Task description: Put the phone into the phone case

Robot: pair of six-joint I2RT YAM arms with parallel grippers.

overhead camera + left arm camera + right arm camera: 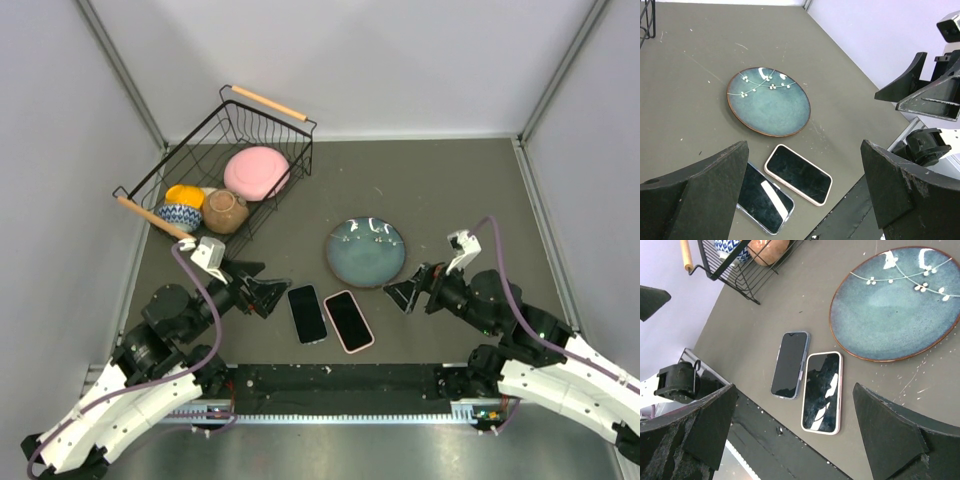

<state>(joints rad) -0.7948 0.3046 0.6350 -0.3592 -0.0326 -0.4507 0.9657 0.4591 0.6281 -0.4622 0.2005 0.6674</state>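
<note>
Two dark-screened slabs lie side by side near the table's front edge. The left one is a phone (307,313) (765,199) (789,365) with a thin bluish rim. The right one is a pink-rimmed phone case (349,320) (798,174) (822,391), and a glossy black screen fills it flush to the rim. My left gripper (272,292) (805,150) hovers open just left of the pair. My right gripper (405,290) (795,390) hovers open to their right, holding nothing. Neither gripper touches either slab.
A blue-green plate (366,252) (769,101) (895,305) lies just behind the phones. A black wire basket (268,102) (735,267) with wooden handles stands at the back left, holding a pink plate (256,172) and bowls. The black base rail (340,382) runs along the near edge.
</note>
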